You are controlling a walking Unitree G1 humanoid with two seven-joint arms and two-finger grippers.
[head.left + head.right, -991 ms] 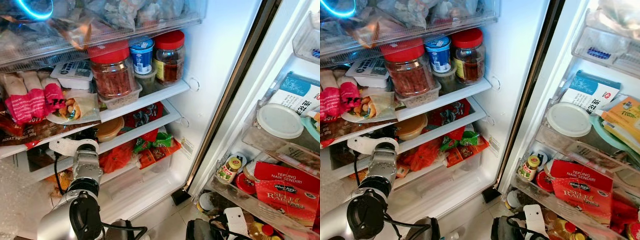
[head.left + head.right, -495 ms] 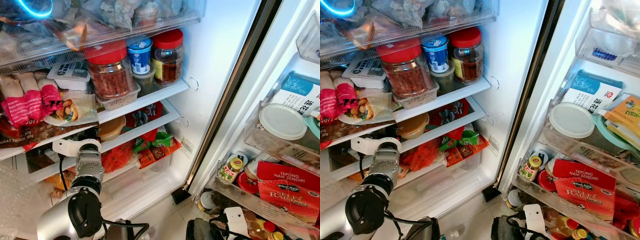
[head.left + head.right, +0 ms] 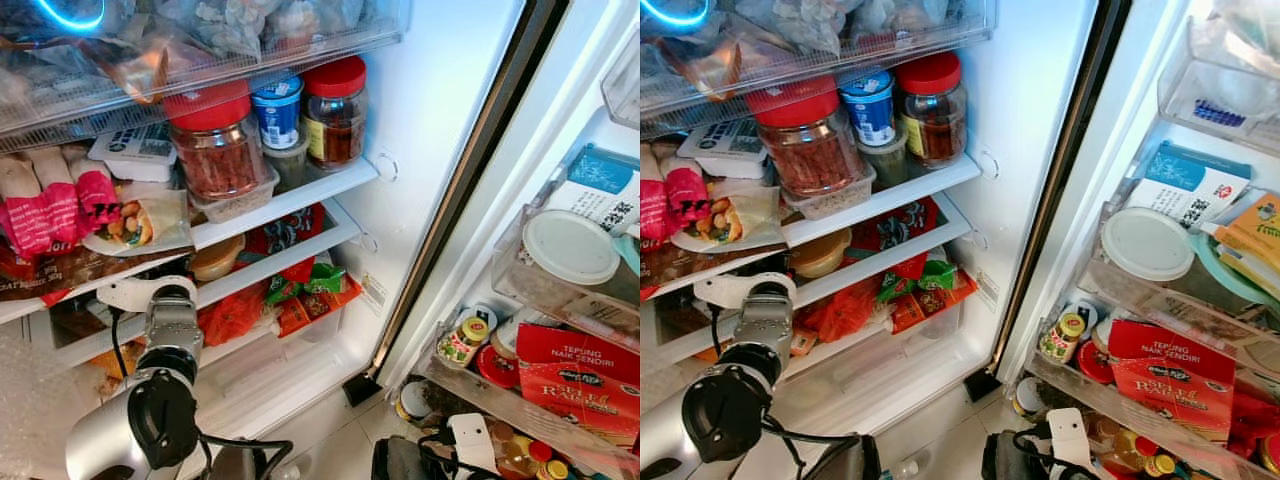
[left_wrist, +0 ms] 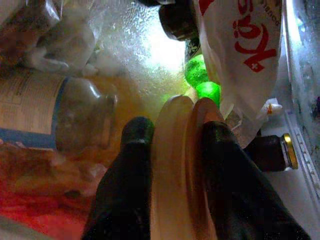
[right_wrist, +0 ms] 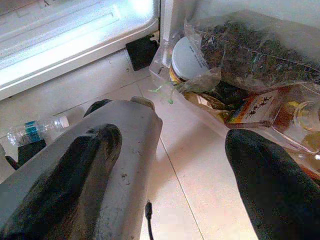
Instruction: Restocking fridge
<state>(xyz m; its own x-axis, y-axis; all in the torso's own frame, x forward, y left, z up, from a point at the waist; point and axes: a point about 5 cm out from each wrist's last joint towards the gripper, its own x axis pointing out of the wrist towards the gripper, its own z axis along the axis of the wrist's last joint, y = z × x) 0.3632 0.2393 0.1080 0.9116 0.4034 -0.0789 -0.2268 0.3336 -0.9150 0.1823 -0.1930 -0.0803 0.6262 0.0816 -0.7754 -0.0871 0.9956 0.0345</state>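
Left gripper, reaching into the fridge's lower shelf, pinches a pale round tub edge-on between closed fingers; it looks light, rigid, smooth, likely slippery.

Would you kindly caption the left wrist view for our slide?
Left gripper clamps a tan lidded container edge-on among packed fridge items.

- Upper shelf – two red-lidded jars, a blue-lidded tub between them, a wrap toward its left edge.
- Lower shelf – an orange-lidded container, possibly a bowl.
- Floor – a small plastic bottle.
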